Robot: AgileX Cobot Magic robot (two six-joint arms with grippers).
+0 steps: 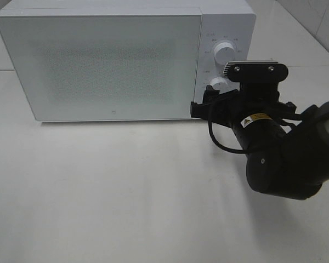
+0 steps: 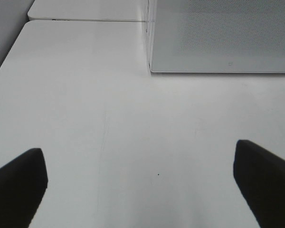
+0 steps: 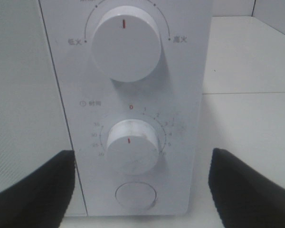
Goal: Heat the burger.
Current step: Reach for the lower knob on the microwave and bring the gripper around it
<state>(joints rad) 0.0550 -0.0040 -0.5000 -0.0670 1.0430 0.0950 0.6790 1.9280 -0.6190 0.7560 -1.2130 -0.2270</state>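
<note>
The left fingers (image 2: 19,190) are released wide over bare counter (image 2: 109,118), with open room ahead of them up to the front lower edge of the microwave (image 2: 218,38), whose door is shut. The right fingers (image 3: 247,190) are released too, spread either side of the lower dial (image 3: 132,146) without touching it; the upper dial (image 3: 126,42) is above it, the round button (image 3: 135,195) below, and the panel's side edge is by one finger with bare counter beyond. The burger shows in no view, so I can't tell if it's inside the microwave.

Microwave (image 1: 98,60) — smooth white plastic, matt
</note>
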